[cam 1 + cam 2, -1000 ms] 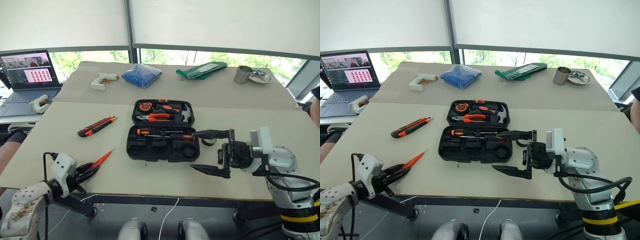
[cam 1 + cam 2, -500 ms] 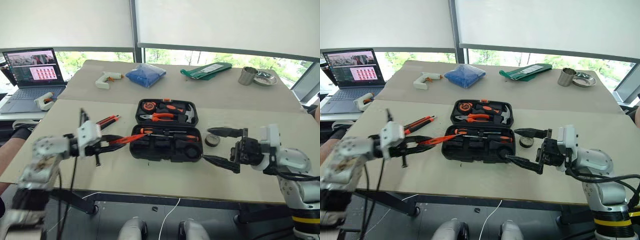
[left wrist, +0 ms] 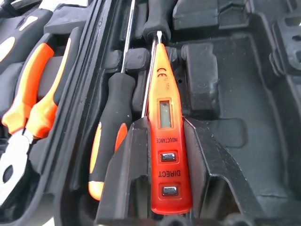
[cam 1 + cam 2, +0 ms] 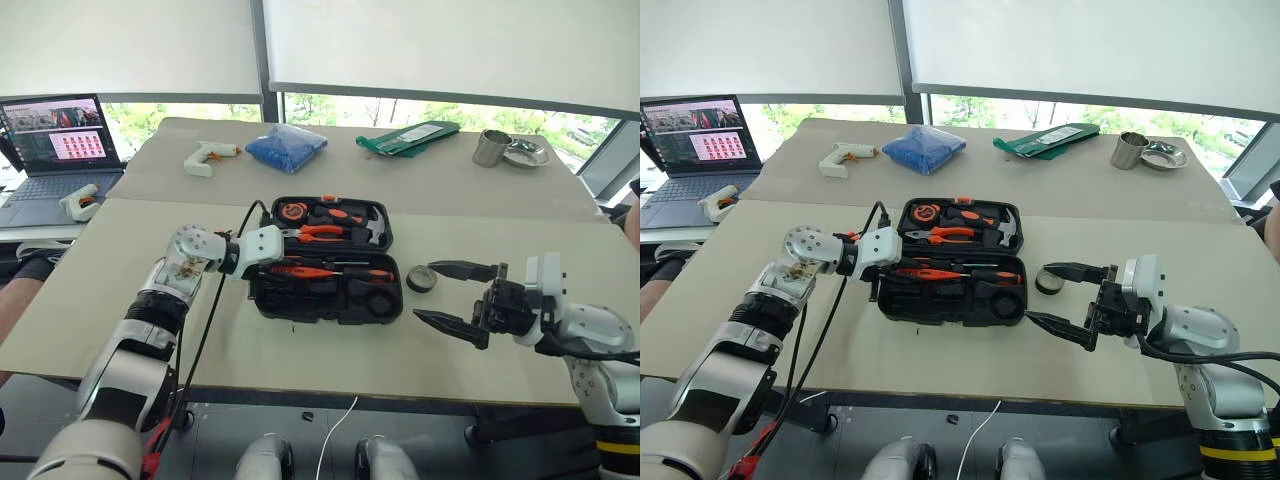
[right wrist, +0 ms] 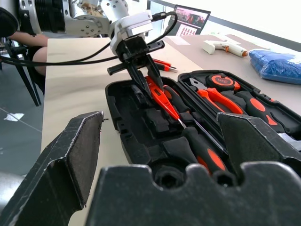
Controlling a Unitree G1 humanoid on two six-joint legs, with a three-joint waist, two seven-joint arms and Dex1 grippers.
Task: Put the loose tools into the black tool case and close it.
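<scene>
Plainly, left pincer [image 3: 170, 197] grasps slim orange tester screwdriver [image 3: 164, 117] (labelled DIRECT); right pincer [image 4: 452, 296] released

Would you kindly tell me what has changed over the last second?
The left pincer, gripping the orange tester screwdriver, swung from the table's near edge to over the open black tool case. The right pincer stayed open beside the case.

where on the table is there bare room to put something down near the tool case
Bare table lies along the near edge in front of the black tool case, and on its left toward the laptop. The case's right side is crowded by the tape roll and right end effector.
</scene>
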